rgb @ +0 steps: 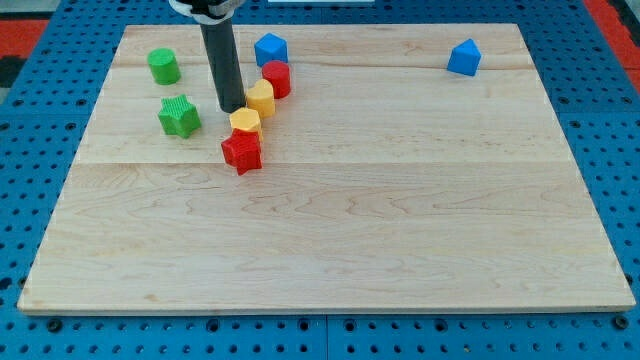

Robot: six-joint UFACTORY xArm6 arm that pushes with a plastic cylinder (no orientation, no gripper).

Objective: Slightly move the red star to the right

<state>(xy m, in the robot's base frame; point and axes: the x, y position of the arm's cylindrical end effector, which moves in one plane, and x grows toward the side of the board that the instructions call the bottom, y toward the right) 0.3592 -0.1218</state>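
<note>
The red star [242, 151] lies on the wooden board at the view's left of centre. A yellow hexagon block [244, 121] touches its top edge. My tip [233, 108] stands just above and left of the yellow hexagon, a short way above the red star and not touching it. A second yellow block [260, 98] sits right of the rod, with a red cylinder [277, 78] above it.
A green star [179, 116] lies left of my tip. A green cylinder [164, 66] is at the upper left. One blue block [270, 49] sits near the top edge, another blue block [463, 57] at the upper right. The board [400, 220] rests on a blue pegboard.
</note>
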